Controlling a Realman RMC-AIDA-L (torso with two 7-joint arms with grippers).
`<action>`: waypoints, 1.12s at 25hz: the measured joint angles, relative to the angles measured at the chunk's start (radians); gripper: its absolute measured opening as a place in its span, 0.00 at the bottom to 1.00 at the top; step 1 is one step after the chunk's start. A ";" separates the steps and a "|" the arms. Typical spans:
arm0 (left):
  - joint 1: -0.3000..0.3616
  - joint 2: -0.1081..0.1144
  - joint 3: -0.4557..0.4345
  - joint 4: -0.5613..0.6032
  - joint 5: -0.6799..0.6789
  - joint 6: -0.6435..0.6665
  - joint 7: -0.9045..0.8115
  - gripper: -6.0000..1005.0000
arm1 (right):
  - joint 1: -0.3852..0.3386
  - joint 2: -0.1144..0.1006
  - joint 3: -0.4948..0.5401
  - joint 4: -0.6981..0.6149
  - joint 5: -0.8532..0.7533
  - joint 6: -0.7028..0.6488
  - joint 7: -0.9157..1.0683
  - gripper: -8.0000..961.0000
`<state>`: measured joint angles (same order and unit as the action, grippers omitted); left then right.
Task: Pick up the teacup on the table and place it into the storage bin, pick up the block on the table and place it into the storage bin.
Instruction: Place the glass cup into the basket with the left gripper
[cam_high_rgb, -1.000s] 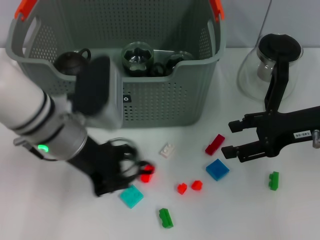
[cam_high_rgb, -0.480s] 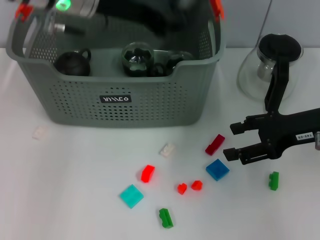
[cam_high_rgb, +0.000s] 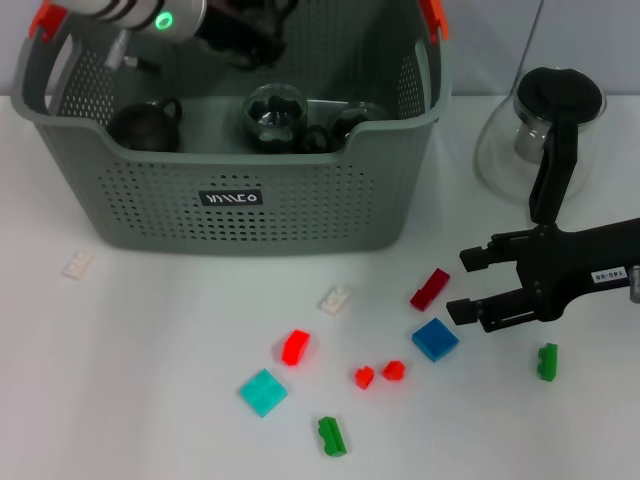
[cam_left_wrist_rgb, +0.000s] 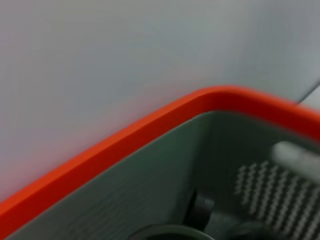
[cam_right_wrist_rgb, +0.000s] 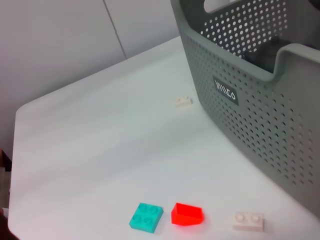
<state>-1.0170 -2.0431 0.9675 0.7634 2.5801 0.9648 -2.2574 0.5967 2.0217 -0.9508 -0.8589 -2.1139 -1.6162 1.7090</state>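
Note:
The grey-green storage bin (cam_high_rgb: 320, 215) stands at the back of the table, and dark teacups (cam_high_rgb: 140, 125) and a glass cup (cam_high_rgb: 275, 115) lie inside it. My left gripper (cam_high_rgb: 245, 35) hangs over the bin's back left. The left wrist view shows the bin's orange handle rim (cam_left_wrist_rgb: 125, 145) and part of its inside. Loose blocks lie on the table in front: red (cam_high_rgb: 294, 347), teal (cam_high_rgb: 262, 392), blue (cam_high_rgb: 434, 339), a long red one (cam_high_rgb: 429, 289) and white (cam_high_rgb: 335, 299). My right gripper (cam_high_rgb: 462, 282) is open and empty, just right of the long red and blue blocks. No teacup shows on the table.
A glass pitcher (cam_high_rgb: 545, 130) with a black lid stands at the back right. Green blocks (cam_high_rgb: 546, 361) (cam_high_rgb: 331, 436), two small red ones (cam_high_rgb: 364, 377) and a white one (cam_high_rgb: 78, 263) also lie about. The right wrist view shows the bin wall (cam_right_wrist_rgb: 260, 125).
My left arm has risen from the table near the red block and swung up over the bin. The red block still lies on the table. The right arm has not moved.

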 joint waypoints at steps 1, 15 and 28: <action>-0.001 -0.007 0.000 -0.001 0.030 -0.005 -0.012 0.05 | 0.000 0.000 -0.001 0.000 0.000 0.000 0.000 0.90; -0.006 -0.079 0.061 -0.061 0.271 -0.148 -0.121 0.05 | 0.008 0.010 -0.003 0.000 -0.028 0.002 0.001 0.90; 0.003 -0.102 0.107 -0.069 0.275 -0.177 -0.122 0.18 | 0.006 0.010 -0.003 0.000 -0.029 0.004 -0.005 0.90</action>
<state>-1.0138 -2.1453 1.0741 0.6948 2.8549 0.7877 -2.3798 0.6030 2.0314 -0.9542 -0.8589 -2.1430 -1.6122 1.7042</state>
